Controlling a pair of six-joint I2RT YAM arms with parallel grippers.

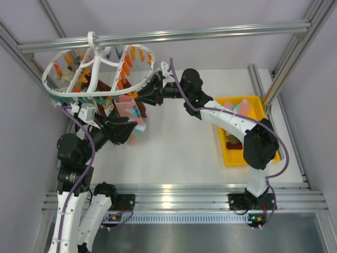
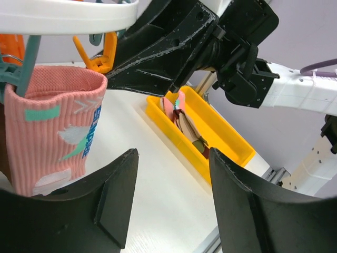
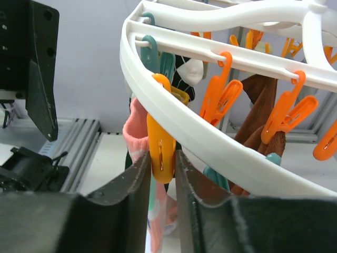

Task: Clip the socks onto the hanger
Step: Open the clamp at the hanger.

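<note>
Your right fingers [image 3: 131,184] pinch an orange clip [image 3: 160,150] on the hanger [image 3: 210,145] rim. The pink sock [image 3: 137,126] hangs just behind and below it, long axis upright, cuff up. Your left fingers [image 2: 110,195] are spread and empty, with the sock just to their left. The right arm is nearer the clip.

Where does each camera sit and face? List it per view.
Top external: above and behind the bases, looking down on the table, hanger and yellow tray; both arms show.
Left wrist: on the left arm, looking past the open left gripper at the pink sock and tray; the right arm shows.
Right wrist: on the right arm, looking at the right gripper pinching an orange clip.
Shared: all three show hanger and pink sock.
</note>
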